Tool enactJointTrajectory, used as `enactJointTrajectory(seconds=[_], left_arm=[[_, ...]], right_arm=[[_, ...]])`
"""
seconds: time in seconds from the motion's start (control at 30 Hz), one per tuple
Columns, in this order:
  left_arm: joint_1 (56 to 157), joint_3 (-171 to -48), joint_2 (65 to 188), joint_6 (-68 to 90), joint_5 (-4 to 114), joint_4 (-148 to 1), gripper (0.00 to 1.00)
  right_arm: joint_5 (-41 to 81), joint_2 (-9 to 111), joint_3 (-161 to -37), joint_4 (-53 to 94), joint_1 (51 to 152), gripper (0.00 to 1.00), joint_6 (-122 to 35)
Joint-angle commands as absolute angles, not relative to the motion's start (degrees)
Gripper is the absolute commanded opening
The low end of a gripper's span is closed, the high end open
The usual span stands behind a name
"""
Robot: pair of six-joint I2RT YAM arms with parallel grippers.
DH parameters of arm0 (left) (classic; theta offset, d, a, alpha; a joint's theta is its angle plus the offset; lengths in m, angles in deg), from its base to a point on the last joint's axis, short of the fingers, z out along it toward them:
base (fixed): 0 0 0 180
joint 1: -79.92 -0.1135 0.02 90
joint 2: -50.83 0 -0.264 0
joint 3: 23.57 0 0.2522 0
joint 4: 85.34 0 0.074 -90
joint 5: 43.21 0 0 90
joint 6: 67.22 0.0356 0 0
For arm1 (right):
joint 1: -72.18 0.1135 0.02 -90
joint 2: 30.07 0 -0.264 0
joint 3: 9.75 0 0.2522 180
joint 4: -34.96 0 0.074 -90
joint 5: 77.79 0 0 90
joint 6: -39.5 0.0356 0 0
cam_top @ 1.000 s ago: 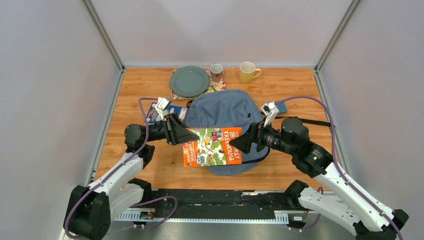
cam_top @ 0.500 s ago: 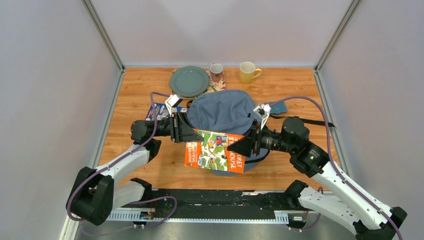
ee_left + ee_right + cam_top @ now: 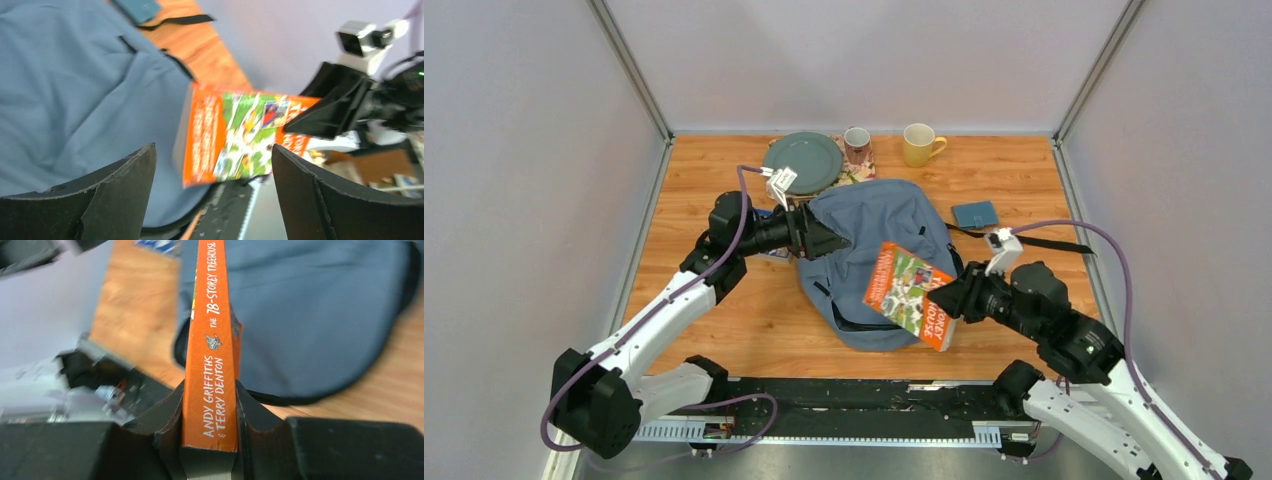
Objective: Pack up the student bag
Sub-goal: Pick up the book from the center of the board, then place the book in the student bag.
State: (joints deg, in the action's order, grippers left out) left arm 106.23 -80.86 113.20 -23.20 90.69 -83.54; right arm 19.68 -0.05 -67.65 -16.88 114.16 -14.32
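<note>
Flat orange book (image 3: 909, 293) newly tilted over soft student bag (image 3: 874, 235)

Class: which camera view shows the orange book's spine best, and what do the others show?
Right wrist: the orange book has its spine facing the lens, title readable, clamped in the right pincer. Top external shows its cover tilted over the student bag. Left wrist shows a blurred cover.

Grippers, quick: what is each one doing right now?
Left gripper: open, holding nothing.
Right gripper: closed on the orange book.
</note>
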Motion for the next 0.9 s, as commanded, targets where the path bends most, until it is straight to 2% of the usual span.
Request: enactJointTrajectory(seconds=[0.0, 0.13, 0.17, 0.27, 0.5, 0.7, 0.83, 0.87], left_arm=[[112.1, -85.7, 114.0, -2.4, 70.4, -55.8, 0.91], [126.9, -92.6, 121.7, 7.3, 58.1, -51.3, 0.91], [132.1, -94.2, 125.4, 8.7, 56.7, -50.7, 0.91], [138.3, -99.0, 132.0, 13.0, 55.5, -49.8, 0.91], [145.0, -108.2, 142.7, 18.7, 58.2, -48.5, 0.91], [146.6, -111.9, 147.9, 20.2, 57.6, -48.2, 0.91], [146.8, -113.4, 149.8, 20.7, 58.1, -47.1, 0.77], [146.8, -113.6, 150.1, 20.6, 58.5, -47.0, 0.65]], right_arm=[[-7.5, -8.3, -72.6, -32.6, 113.7, 0.00, -3.2], [-22.6, -15.8, -75.4, -39.0, 113.7, 0.00, 2.2], [-25.0, -17.0, -76.8, -41.1, 113.8, 0.00, 3.7], [-30.6, -17.2, -81.9, -47.3, 113.7, 0.00, 3.9], [-33.0, -17.8, -87.2, -52.8, 113.8, 0.00, 3.2], [-32.1, -19.7, -87.1, -53.4, 113.9, 0.00, 4.3], [-31.5, -20.5, -86.7, -53.5, 114.2, 0.00, 5.0], [-31.3, -20.6, -86.5, -53.6, 114.2, 0.00, 5.0]])
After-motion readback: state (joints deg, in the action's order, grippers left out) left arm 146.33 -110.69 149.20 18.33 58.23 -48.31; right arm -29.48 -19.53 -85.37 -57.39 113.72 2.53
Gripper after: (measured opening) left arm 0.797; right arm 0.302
